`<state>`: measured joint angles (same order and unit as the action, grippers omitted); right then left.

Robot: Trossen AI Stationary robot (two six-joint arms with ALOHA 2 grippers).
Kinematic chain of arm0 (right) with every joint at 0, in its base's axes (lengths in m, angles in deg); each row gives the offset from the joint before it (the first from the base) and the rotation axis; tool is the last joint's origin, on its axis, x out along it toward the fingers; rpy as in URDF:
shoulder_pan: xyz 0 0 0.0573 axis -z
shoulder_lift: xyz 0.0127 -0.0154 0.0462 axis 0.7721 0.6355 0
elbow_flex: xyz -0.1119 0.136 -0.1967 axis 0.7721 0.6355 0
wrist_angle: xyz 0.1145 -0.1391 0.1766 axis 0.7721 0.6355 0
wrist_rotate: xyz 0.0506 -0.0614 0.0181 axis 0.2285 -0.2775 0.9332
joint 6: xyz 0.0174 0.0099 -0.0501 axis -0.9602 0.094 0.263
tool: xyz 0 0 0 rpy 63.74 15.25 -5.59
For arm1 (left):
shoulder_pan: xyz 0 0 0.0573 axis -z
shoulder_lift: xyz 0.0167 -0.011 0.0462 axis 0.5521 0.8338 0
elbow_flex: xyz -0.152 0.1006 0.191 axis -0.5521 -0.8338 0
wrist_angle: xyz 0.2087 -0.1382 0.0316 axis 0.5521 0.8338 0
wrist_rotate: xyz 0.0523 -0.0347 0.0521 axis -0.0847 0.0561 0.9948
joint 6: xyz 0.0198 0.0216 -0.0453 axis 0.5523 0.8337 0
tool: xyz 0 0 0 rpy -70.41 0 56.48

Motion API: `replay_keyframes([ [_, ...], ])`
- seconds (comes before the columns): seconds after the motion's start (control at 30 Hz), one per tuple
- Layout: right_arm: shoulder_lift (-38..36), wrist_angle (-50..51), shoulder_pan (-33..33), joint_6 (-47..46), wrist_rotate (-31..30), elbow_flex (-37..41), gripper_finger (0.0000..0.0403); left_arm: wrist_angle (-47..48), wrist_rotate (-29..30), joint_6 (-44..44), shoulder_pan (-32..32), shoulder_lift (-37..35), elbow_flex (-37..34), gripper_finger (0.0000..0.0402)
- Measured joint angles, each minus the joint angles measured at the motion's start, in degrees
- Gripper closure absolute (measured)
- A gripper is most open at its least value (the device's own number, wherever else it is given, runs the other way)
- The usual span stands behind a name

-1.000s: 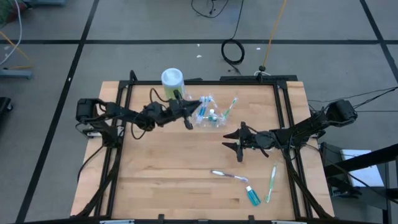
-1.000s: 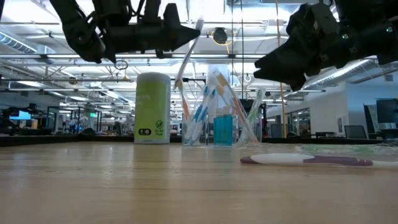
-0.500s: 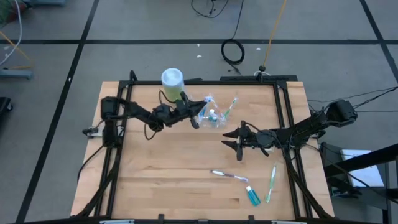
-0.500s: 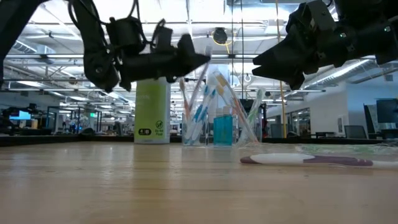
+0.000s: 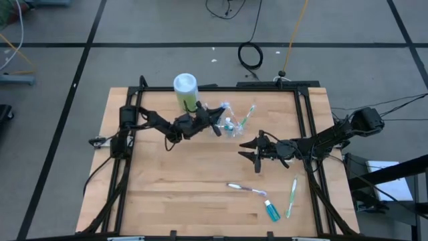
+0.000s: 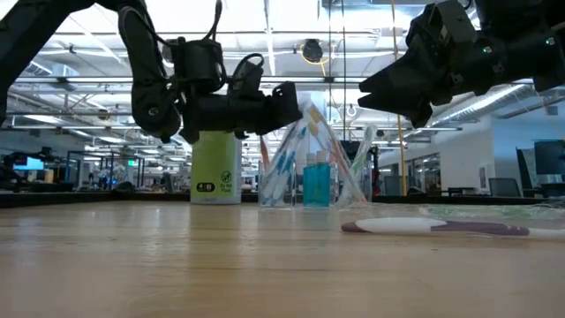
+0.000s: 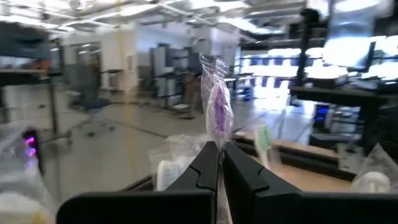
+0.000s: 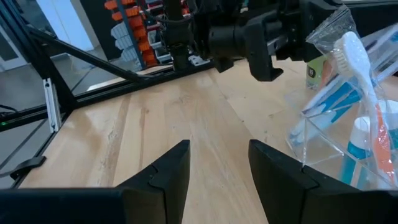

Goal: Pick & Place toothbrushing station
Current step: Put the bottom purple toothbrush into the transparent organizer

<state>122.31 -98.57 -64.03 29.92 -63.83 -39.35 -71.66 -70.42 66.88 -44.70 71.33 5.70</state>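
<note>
The toothbrushing station's clear plastic cup (image 5: pixel 226 124) stands at the upper centre of the high view, just right of the green canister (image 5: pixel 186 90), already holding several brushes and a blue tube (image 6: pixel 316 185). The left gripper (image 5: pixel 215 122) has its jaws clamped together on a wrapped purple toothbrush (image 7: pixel 216 107), which stands upright between them in the left wrist view. Over the last second this arm has extended rightward and descended, bringing the jaws from left of the cup to its near rim. This indicates the brush is already lowered into the cup; release should follow at once. The right gripper (image 5: pixel 255 152), jaws apart and empty, waits right of centre. A second purple toothbrush (image 5: pixel 246 189), a loose tube (image 5: pixel 271 210) and a green toothbrush (image 5: pixel 291 197) remain on the desk (image 5: pixel 174 201) at lower right.
</note>
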Motion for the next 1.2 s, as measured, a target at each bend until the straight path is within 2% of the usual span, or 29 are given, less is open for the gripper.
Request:
replay_keyframes([
  [0.13, 0.0, 0.21, -0.01, -1.96, 0.0, 0.0, 0.0248, 0.12, 6.8, 1.72, 2.4, -0.07, 0.0, 0.0398],
  [0.33, 0.0, 0.47, -0.01, -2.72, 0.02, -0.02, 0.0248, 0.57, 20.73, 10.39, 8.21, -0.07, 0.0, 0.0388],
  [0.47, 0.0, 0.48, -0.08, -2.72, 0.02, -0.01, 0.0248, 4.36, 26.32, 9.44, 10.57, -0.09, 0.0, 0.0386],
  [0.7, 0.0, 1.13, -0.1, -2.72, 0.03, 0.0, 0.0248, 16.33, 29.34, -2.12, 11.05, -0.29, 0.11, 0.0386],
  [1.0, 0.0, 3.85, -0.12, -2.74, 0.57, 0.0, 0.0248, 18.12, 31.09, 5.15, 11.29, -2.48, -0.04, 0.0376],
  [1.1, 0.02, 5.11, -0.12, -2.73, 1.61, 0.0, 0.0248, 21.13, 31.57, 5.09, 11.33, -4.98, -0.09, 0.0352],
  [1.2, 0.02, 5.22, -0.04, -1.49, 1.57, 0.0, 0.0248, 28.16, 31.0, 2.8, 11.24, -8.48, -0.07, 0.0317],
])
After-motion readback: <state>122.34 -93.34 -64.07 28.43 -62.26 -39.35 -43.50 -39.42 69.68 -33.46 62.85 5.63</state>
